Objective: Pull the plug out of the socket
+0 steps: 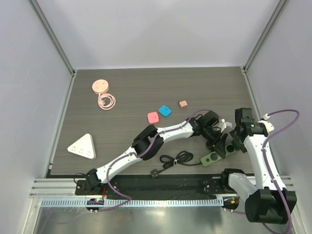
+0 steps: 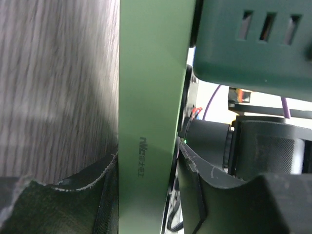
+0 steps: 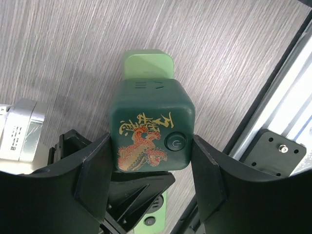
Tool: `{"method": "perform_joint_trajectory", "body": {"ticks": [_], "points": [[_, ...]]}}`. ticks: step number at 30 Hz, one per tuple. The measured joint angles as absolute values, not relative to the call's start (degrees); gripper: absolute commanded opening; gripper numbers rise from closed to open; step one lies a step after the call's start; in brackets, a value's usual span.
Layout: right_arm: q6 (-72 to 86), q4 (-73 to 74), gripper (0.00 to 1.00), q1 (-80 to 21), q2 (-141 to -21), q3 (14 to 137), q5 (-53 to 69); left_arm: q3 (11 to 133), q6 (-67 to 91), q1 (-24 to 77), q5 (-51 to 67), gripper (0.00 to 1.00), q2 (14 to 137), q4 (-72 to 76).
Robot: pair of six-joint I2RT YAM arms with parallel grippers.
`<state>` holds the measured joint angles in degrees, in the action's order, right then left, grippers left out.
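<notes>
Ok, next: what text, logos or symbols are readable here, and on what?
"nVc", then Chinese characters too blurred to read: side of the green power strip.
Power symbol: round button on the dark green cube.
Gold brush characters above the cube's dragon: too stylised to read.
Marks on the cube's upper face and print on the grey label at left: too small to read.

The socket [image 1: 210, 158] lies slantwise at the near right of the counter [image 1: 146, 83], its cord [image 1: 176, 159] coiled just to its left. The plug [image 3: 151, 126] sits over it between the fingers of the right end effector [image 3: 152, 168], and the left end effector [image 2: 146, 195] straddles it. Mid-counter, three small squares [image 1: 165, 110] run in a slanted row, a triangular block [image 1: 82, 146] lies near left, and a round disc [image 1: 99, 87] lies far left with a cable loop [image 1: 106, 101] just before it.
</notes>
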<state>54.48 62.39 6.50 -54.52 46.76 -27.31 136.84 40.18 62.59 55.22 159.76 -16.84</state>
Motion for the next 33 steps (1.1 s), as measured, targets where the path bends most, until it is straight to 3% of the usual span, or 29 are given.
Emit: {"method": "perform_joint_trajectory", "body": {"ticks": [4, 11, 19, 28, 30, 31, 33], "points": [[56.8, 63.1, 0.01, 4.3, -56.4, 47.5, -29.3, 136.4, 40.0, 62.4, 56.4, 0.00, 159.7, -17.8], [49.6, 66.1, 0.01, 19.9, -60.5, 53.7, -17.8, 136.6, 39.3, 62.7, 54.1, 0.00, 159.4, -13.6], [48.8, 72.0, 0.01, 12.1, -58.6, 59.4, -23.2, 138.0, 40.1, 62.7, 55.4, 0.00, 159.5, -12.9], [47.0, 75.3, 0.01, 11.3, -53.4, 60.7, -24.9, 139.1, 40.3, 63.4, 55.6, 0.00, 159.3, -9.4], [46.8, 74.1, 0.01, 11.3, -53.1, 58.8, -24.7, 136.2, 40.8, 63.4, 55.5, 0.12, 158.7, -7.1], [46.8, 72.9, 0.01, 11.2, -53.1, 57.3, -24.7, 134.6, 41.2, 63.4, 55.6, 0.26, 158.2, -6.5], [46.9, 70.5, 0.01, 11.2, -53.2, 54.3, -24.2, 130.8, 41.4, 63.4, 55.6, 0.38, 156.8, -5.7]]}}
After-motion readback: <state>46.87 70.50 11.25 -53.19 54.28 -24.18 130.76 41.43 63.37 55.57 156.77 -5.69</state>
